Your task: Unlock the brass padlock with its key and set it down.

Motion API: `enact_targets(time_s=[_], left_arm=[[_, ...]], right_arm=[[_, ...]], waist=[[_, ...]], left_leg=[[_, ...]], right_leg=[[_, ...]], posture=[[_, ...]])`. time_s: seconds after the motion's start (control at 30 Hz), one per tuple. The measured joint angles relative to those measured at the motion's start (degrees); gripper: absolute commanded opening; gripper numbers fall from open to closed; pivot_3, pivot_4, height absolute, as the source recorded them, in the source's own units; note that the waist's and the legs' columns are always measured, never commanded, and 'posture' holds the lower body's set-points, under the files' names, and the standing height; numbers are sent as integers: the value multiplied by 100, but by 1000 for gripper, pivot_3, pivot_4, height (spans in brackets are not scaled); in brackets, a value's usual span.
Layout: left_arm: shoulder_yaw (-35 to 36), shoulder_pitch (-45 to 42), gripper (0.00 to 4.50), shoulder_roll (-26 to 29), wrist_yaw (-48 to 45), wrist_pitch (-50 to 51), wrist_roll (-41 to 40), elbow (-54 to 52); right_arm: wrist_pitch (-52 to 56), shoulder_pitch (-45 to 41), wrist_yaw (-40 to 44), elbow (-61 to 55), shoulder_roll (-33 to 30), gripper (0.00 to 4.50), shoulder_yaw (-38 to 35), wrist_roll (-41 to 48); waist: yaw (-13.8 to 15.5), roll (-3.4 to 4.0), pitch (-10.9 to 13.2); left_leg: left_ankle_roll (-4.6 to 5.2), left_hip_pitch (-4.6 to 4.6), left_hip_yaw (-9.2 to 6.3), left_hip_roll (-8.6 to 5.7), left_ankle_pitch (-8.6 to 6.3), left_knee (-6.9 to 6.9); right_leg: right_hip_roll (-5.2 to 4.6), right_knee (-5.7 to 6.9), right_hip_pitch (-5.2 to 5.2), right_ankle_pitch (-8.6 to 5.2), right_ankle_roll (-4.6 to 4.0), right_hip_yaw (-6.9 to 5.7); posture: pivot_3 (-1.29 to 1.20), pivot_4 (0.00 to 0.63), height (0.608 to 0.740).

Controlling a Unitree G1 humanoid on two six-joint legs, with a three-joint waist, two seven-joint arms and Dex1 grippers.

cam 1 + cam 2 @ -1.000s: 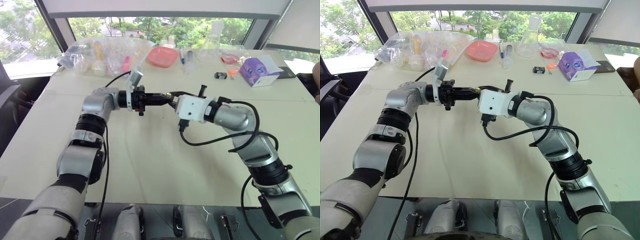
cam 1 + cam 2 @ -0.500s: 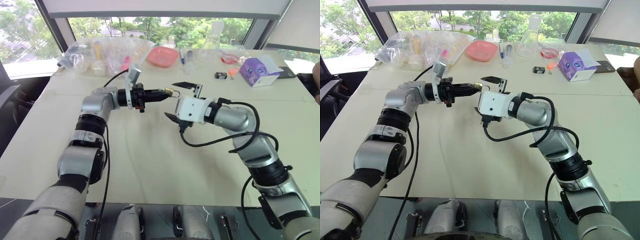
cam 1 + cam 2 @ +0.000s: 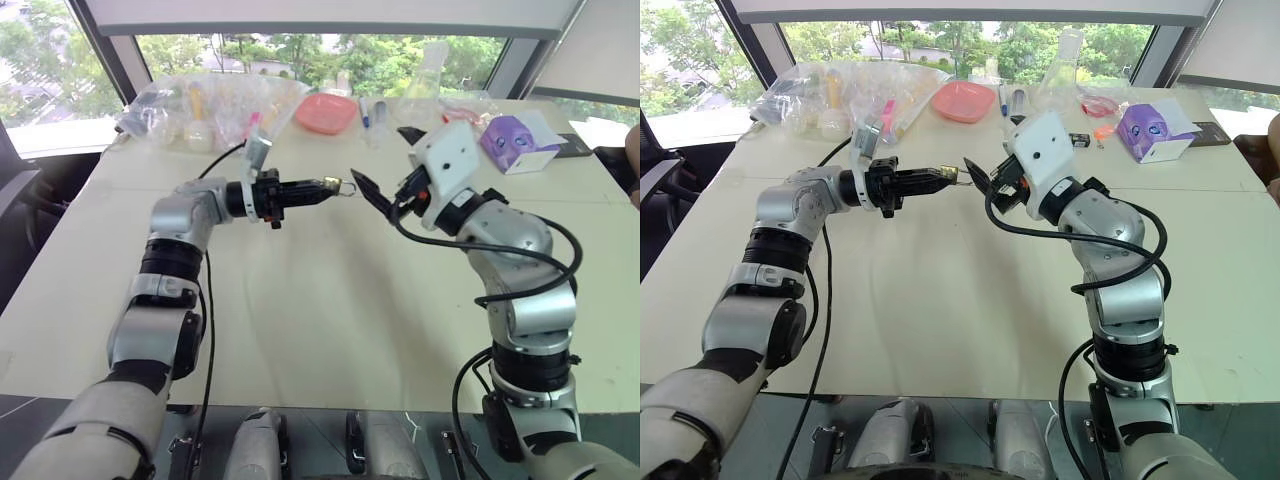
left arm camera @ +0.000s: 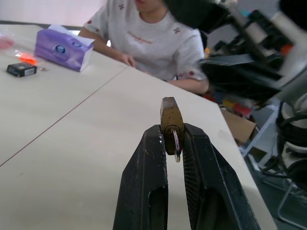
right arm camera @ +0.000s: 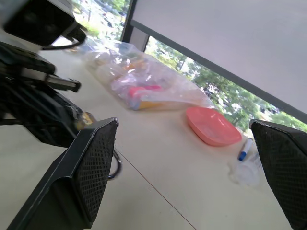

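the brass padlock [image 4: 171, 123] is clamped between the fingers of the left tool [image 3: 335, 187], held level in the air above the pale desk [image 3: 320, 330], its silvery shackle turned toward the right tool [image 3: 385, 165]. the right tool is seen just beside the padlock, not touching it, with its two fingers spread wide apart and nothing between them. a pink tray [image 3: 325, 112] and a purple tissue box [image 3: 515, 142] are set at the far edge of the desk.

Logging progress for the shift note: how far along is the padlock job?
The left gripper is shut on the brass padlock, held above the table. The right gripper is open beside it, holding nothing. Whether it is unlocked is unclear; setting it down is left.
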Motion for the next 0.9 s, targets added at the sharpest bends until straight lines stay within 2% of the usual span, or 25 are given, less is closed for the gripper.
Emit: enact_targets(time_s=[0.23, 0.63, 0.77, 0.83, 0.9], left_arm=[[-33, 149, 0, 96, 109, 343, -103, -533], [-77, 218, 0, 190, 107, 357, -290, -803], [-114, 210, 0, 58, 228, 191, -218, -567], [-115, 194, 0, -190, 470, 147, -165, -322], [-131, 197, 0, -401, 730, 132, -73, -32]], right_arm=[[-101, 47, 11, 164, -200, 4464, 128, 98], [588, 175, 146, 252, -383, 4464, 179, 555], [830, 512, 239, -63, -1320, 4464, 65, 505], [1151, 942, 524, -440, -2040, 4464, 30, 555], [1450, 1289, 786, -769, -2453, 4464, 25, 671]], waist=[[-8, 1, 0], [1, 1, 0], [39, 1, 0], [84, 3, -2], [95, -2, 1]], left_leg=[[0, 1, -3, 0, 0, -1], [1, 0, -7, 0, 0, 0], [8, -3, -7, -6, -4, 1], [16, -4, -10, -9, -9, -1], [30, -4, -12, -7, -17, 1]], right_leg=[[1, 0, 0, 0, 0, 1], [0, 0, 0, 0, 0, 1], [-4, -8, 4, 0, 0, 1], [-6, -13, 7, -1, 1, 0], [-3, -15, 7, -1, 2, 1]], posture=[[0, 150, 733], [0, 150, 733], [0, 150, 733], [0, 150, 733], [0, 150, 733]])
